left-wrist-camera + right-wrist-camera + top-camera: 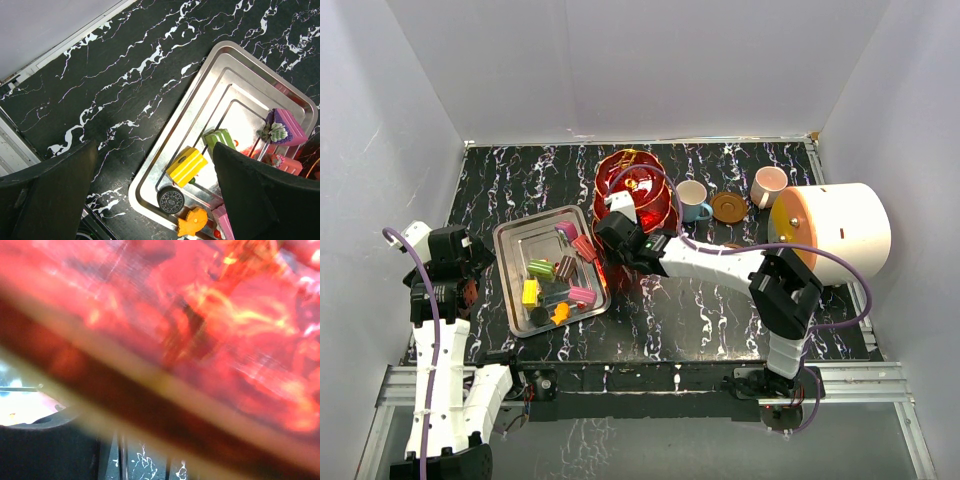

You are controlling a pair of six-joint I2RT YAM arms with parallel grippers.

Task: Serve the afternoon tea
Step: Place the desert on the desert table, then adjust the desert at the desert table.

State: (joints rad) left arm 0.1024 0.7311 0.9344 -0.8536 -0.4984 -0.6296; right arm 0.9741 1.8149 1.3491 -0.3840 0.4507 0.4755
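Observation:
The translucent red stand (638,188) stands at the back middle of the table. My right gripper (618,228) is pressed against its near left side. The right wrist view is filled with blurred red plastic (200,315) and a blurred gold bar (165,385), and part of a black jaw shows at the lower left. Block sweets (560,280) lie in the silver tray (505,240): yellow (186,165), green (222,139), pink (287,125), a dark round one (171,199), an orange fish (192,221). My left gripper (155,200) is open and empty above the tray's left rim (150,172). A blue cup (692,200), a brown saucer (728,207) and a pink cup (768,185) stand right of the stand.
A big white cylinder with an orange face (835,228) lies at the right, near the pink cup. White walls close in the table on three sides. The right arm stretches across the middle of the table.

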